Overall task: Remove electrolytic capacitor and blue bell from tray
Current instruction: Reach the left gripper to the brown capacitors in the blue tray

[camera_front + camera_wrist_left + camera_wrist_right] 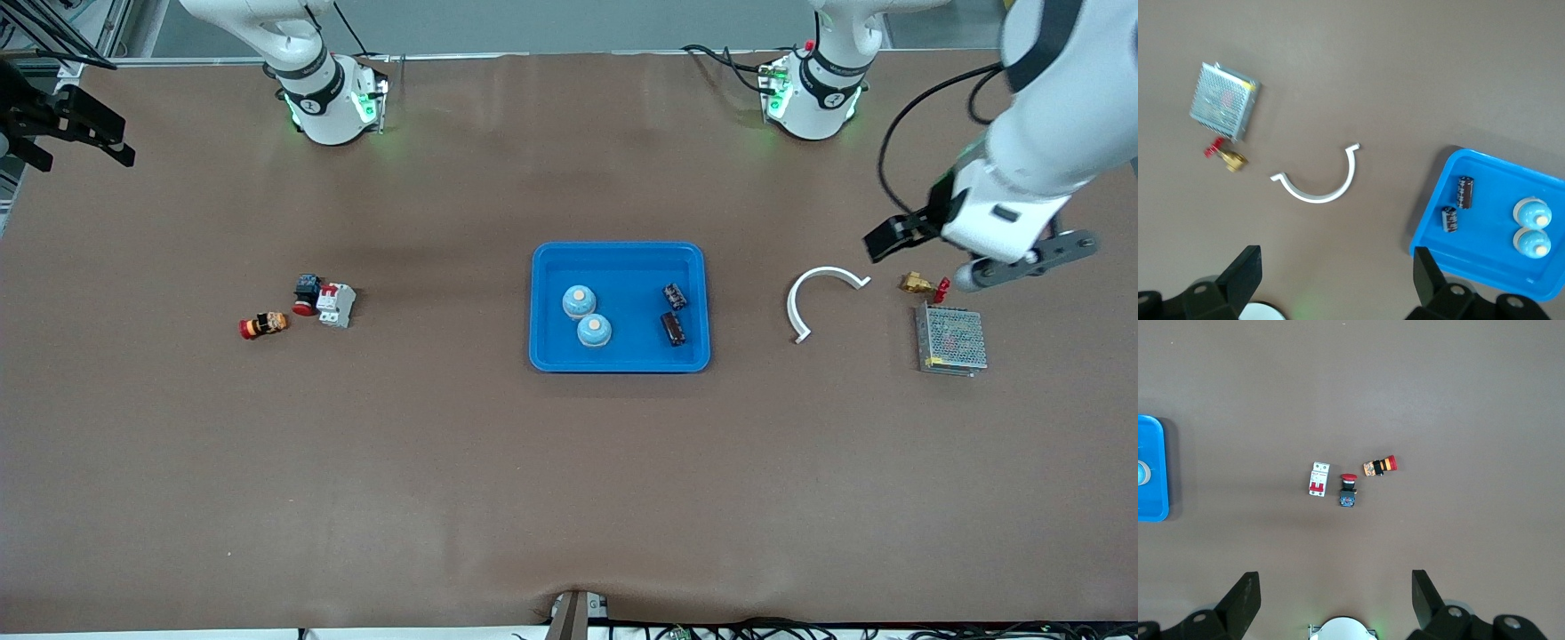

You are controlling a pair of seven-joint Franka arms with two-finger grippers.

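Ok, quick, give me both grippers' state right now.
Left gripper: open, holding nothing, up over the table near the white curved piece.
Right gripper: open, holding nothing, up over the small switch parts.

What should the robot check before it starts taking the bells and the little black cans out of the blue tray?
1. Tray flat on the table, uncovered: ok.
2. Two blue bells in the tray, side by side, touching or not: cannot tell.
3. Two capacitors in the tray, apart from the bells: ok.
4. Left gripper open, holding nothing, above the table near the white curved piece: ok.
5. Right gripper open, holding nothing, above the switch parts: ok.
6. A gripper over the tray: not ok.
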